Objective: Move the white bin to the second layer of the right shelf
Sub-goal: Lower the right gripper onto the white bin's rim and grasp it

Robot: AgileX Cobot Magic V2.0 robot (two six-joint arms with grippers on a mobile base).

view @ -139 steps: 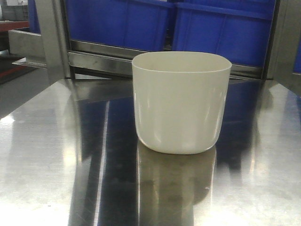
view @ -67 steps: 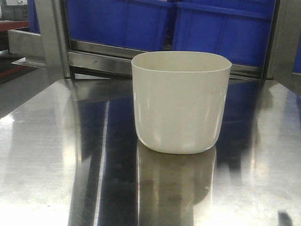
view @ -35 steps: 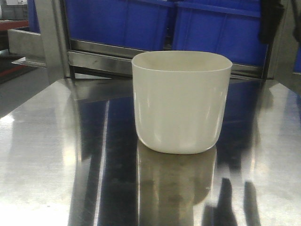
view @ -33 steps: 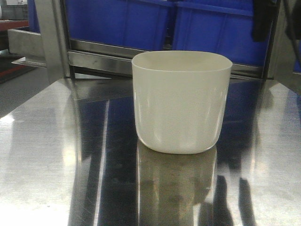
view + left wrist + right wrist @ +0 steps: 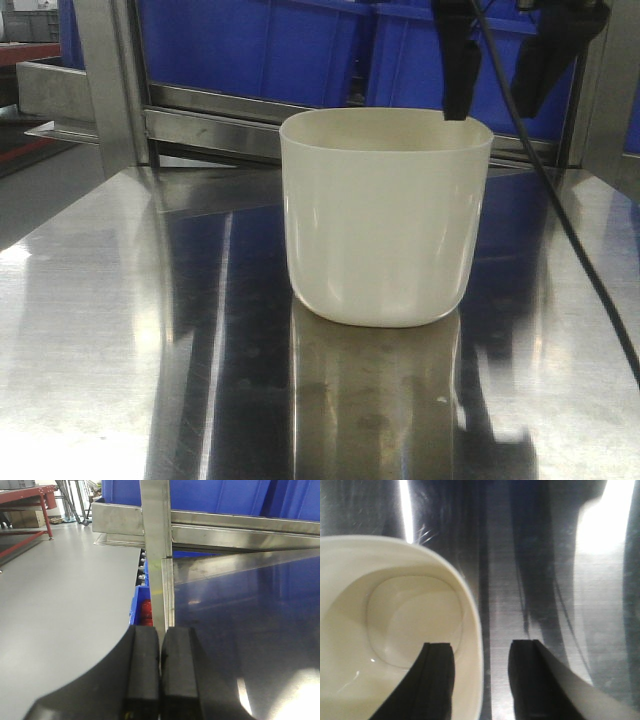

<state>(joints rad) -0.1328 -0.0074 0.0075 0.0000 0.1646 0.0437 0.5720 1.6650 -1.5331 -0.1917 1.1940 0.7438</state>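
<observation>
Your right gripper [image 5: 500,75] hangs wide open astride the rim of the white bin [image 5: 385,220] on its right side; grasping looks next: lower, then close.

Shiny stainless steel tabletop [image 5: 100,330], big blue plastic crates [image 5: 260,50] behind it, smooth grey floor [image 5: 60,590] off to the left.

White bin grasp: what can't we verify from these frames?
- Front view: right pincer cut off by the top edge; only its fingers show above the white bin.
- Right wrist view: fingers straddle the bin wall; contact can't be told, and the frame crops the bin's left side.
- Left wrist view: bin out of frame; left pincer, shut, fills the bottom.
</observation>
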